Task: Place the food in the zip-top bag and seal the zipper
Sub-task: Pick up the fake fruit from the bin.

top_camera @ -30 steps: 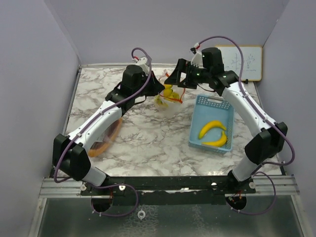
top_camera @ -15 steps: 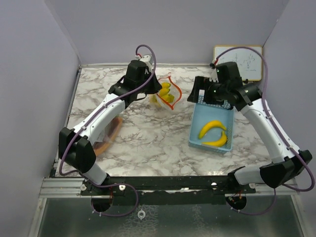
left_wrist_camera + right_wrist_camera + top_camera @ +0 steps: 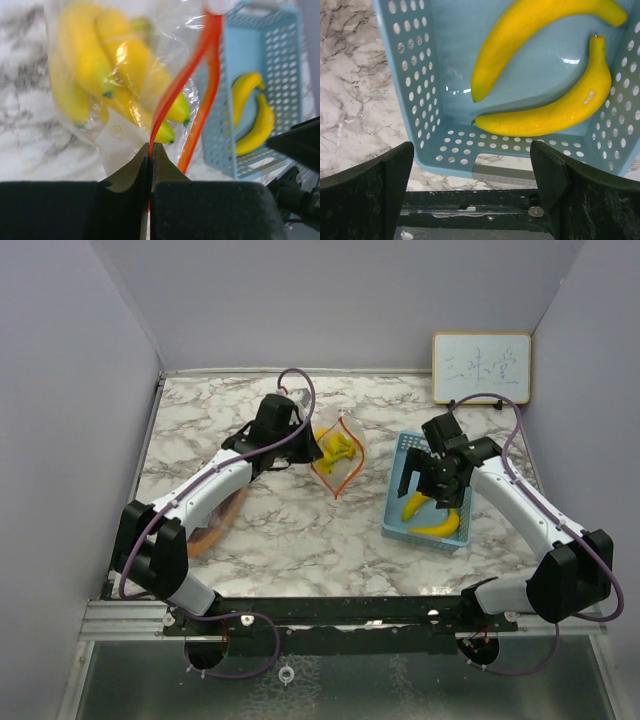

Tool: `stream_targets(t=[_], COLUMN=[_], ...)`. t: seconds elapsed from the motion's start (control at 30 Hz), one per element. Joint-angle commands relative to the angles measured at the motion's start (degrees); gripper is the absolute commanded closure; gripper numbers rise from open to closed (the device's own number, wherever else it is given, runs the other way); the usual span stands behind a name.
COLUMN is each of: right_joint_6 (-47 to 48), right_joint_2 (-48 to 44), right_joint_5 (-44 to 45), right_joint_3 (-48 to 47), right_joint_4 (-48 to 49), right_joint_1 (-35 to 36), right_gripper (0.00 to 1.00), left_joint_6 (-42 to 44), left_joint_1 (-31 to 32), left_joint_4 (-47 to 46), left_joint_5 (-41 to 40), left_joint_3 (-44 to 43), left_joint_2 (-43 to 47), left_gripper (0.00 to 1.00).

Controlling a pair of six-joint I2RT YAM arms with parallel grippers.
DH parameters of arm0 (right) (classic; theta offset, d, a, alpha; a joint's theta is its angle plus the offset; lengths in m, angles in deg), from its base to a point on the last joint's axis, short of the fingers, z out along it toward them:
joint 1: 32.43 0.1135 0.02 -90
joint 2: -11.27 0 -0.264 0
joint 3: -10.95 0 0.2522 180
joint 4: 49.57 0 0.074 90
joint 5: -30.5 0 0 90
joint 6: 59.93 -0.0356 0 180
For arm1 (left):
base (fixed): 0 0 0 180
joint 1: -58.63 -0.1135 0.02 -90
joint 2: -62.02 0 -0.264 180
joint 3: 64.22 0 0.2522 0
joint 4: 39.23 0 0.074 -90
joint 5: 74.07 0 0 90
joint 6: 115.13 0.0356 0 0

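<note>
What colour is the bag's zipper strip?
The zipper strip is orange-red, clearest in the left wrist view.

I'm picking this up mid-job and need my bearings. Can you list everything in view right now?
zip-top bag: one, clear with a red zipper, mid-table toward the back, mouth open
bagged bananas: a bunch, yellow, inside the bag; count unclear
basket: one, light blue, right side of the table
loose bananas: two, yellow, in the basket
whiteboard: one, white, against the back wall at right
round thing: one, orange-brown, left side, partly hidden under the left arm
table: one, white-grey marble
left fingers: black, shut on the bag's zipper edge
right fingers: black, open above the basket, holding nothing
</note>
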Motion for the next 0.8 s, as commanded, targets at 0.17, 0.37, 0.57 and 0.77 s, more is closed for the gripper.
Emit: stream_targets(t=[0.17,0.37,0.57,0.77], right_joint_6=[-9.9,-10.8,-9.5,-7.3], right_joint_2=[3.4,11.4,16.4,10.4], right_joint_5=[4.1,6.8,8.7,11.6], right_joint_3=[7.6,5.5,6.8,11.9], right_joint_4=[13.1,17.6,20.1,22.0], right_joint_1=[-2.7,-3.1,-3.1,-3.1], right_gripper=[0.07,0.11,0.31,0.73], left_joint_6=[-3.7,-3.5,-3.6,-3.2], left_joint_1=[-0.4,-0.4,-0.4,-0.4], left_joint_4=[-6.0,-4.0,-3.0,-2.1], left_joint_5=[3.8,4.0,3.8,3.3], left_joint_3=[-5.3,-4.9,-2.5,-1.0], left_joint_2=[4.1,5.5,7.3,8.3], left_gripper=[1.00,1.00,1.00,1.00])
